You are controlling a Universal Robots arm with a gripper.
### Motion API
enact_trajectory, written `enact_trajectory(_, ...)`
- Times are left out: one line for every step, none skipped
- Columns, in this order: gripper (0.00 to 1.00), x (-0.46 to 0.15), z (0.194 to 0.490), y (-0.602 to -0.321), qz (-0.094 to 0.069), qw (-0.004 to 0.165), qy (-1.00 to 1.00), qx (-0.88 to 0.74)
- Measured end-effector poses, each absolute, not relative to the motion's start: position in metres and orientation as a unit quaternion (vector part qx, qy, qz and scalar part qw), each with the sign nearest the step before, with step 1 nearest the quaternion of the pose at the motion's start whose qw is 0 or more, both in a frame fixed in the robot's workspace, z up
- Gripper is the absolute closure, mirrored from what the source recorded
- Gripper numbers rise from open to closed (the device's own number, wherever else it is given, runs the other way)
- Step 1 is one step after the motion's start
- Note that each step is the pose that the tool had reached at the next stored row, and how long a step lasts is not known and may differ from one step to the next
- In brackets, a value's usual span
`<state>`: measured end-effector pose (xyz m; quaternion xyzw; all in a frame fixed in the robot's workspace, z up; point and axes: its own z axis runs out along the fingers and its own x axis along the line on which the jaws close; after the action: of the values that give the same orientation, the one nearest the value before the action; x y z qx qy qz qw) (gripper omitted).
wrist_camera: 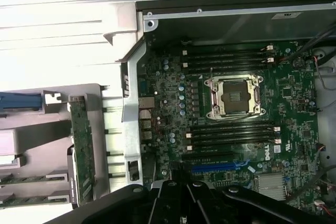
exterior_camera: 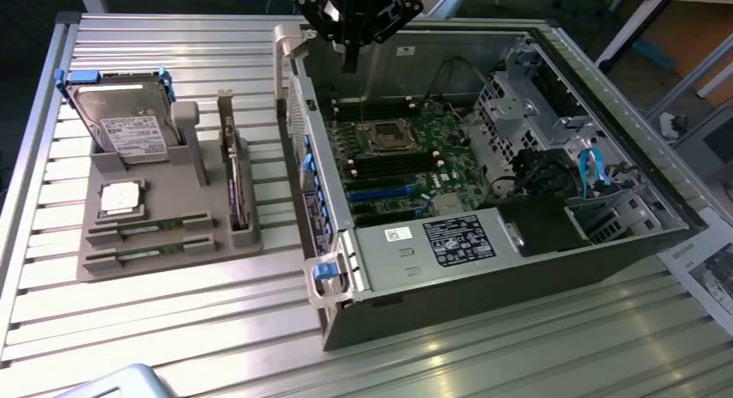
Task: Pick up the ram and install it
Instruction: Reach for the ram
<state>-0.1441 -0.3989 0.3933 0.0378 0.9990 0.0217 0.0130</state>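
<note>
Two ram sticks (exterior_camera: pixel 149 227) lie side by side in slots at the front of the grey holder (exterior_camera: pixel 172 265) on the exterior view's left. Their ends show as thin green strips (wrist_camera: pixel 31 178) in the wrist view. My gripper (exterior_camera: pixel 348 62) hangs high over the back edge of the open computer case (exterior_camera: pixel 481 269), far from the sticks. Its fingers (wrist_camera: pixel 181 184) are shut together with nothing between them. Below it lies the green motherboard (wrist_camera: pixel 173 87), with long dark memory slots (wrist_camera: pixel 231 132) on both sides of the open CPU socket (wrist_camera: pixel 233 96).
The grey holder also carries a hard drive (exterior_camera: pixel 126 123) with blue rails, a square silver CPU chip (exterior_camera: pixel 120 198) and an upright expansion card (exterior_camera: pixel 235 188). Cables and drive cages (exterior_camera: pixel 584 171) crowd the case's right side. A slatted metal table (exterior_camera: pixel 172 329) lies under everything.
</note>
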Motion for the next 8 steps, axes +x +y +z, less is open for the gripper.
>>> enact_trajectory(0.9,-0.146,0.393,-0.399,0.022,0.013,0.999,0.038)
enact_trajectory(0.9,-0.147,0.393,-0.399,0.022,0.013,0.999,0.038)
enact_trajectory(0.9,-0.149,0.393,-0.399,0.022,0.013,0.999,0.038)
enact_trajectory(0.9,-0.151,0.393,-0.399,0.022,0.013,0.999,0.038)
enact_trajectory(0.9,-0.156,0.393,-0.399,0.022,0.013,0.999,0.038)
enact_trajectory(0.9,-0.16,0.393,-0.399,0.022,0.013,0.999,0.038)
enact_trajectory(0.9,-0.162,0.393,-0.399,0.022,0.013,0.999,0.038)
enact_trajectory(0.9,-0.165,0.393,-0.399,0.022,0.013,0.999,0.038)
